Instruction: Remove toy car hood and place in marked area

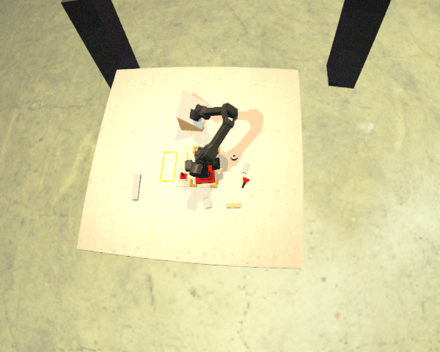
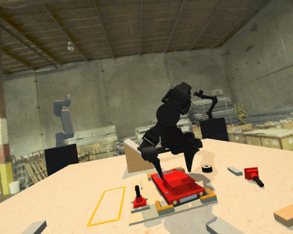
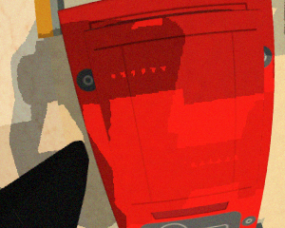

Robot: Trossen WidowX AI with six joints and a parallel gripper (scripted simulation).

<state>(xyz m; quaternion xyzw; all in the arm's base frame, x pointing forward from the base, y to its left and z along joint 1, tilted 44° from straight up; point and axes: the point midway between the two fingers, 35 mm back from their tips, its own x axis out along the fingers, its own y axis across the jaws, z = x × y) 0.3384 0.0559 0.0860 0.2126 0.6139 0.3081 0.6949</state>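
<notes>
Gripper (image 2: 175, 173) stands wide open and empty, fingers straddling the rear of the toy car (image 2: 181, 187) directly beneath it. Hood (image 2: 190, 192) remains on the car, forward of the fingertips. Marked area (image 2: 106, 205) lies well apart to one side. Recommendation: centre over the hood, descend squarely, close on its side edges.

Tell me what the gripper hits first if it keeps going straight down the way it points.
Most likely the red toy car. The open gripper points down over the car's rear, fingers straddling it. One fingertip looks close to the car's body; the other seems to hang past its far side, so it might reach the table instead. Depth is unclear.
</notes>
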